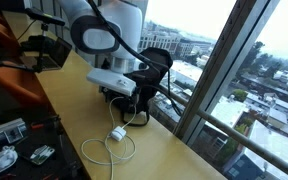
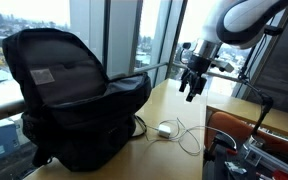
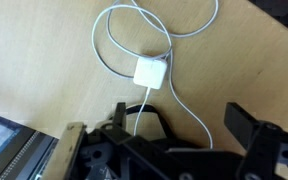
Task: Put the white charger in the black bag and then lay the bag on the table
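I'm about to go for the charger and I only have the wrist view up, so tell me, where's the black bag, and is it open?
Observer: The black bag stands upright on the table, its main compartment unzipped and gaping, flap raised.
Operator: Where is the charger relative to it?
Observer: The white charger lies on the table close to the bag's base, on the side facing the gripper.
Operator: How high am I?
Observer: The gripper hangs open, clearly above the tabletop, touching nothing.
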You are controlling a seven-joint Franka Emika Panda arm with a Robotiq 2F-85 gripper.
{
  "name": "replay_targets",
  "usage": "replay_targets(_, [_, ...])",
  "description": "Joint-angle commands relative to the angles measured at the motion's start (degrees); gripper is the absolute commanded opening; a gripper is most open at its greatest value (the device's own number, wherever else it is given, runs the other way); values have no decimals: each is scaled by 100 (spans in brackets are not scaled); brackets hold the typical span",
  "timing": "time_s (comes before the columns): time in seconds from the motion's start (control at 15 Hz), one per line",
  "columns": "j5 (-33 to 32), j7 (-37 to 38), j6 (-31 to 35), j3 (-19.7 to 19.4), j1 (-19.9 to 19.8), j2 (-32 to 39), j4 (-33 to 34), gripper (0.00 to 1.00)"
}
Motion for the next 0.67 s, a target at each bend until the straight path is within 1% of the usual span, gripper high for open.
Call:
replay_targets(0.0, [131,-202,103,461,-383,669,446,100])
replay_targets(0.27, [11,-265,255,759,-675,1068,572,100])
replay_targets(0.6, [-52,-338,584,1084,-901,1756,855,100])
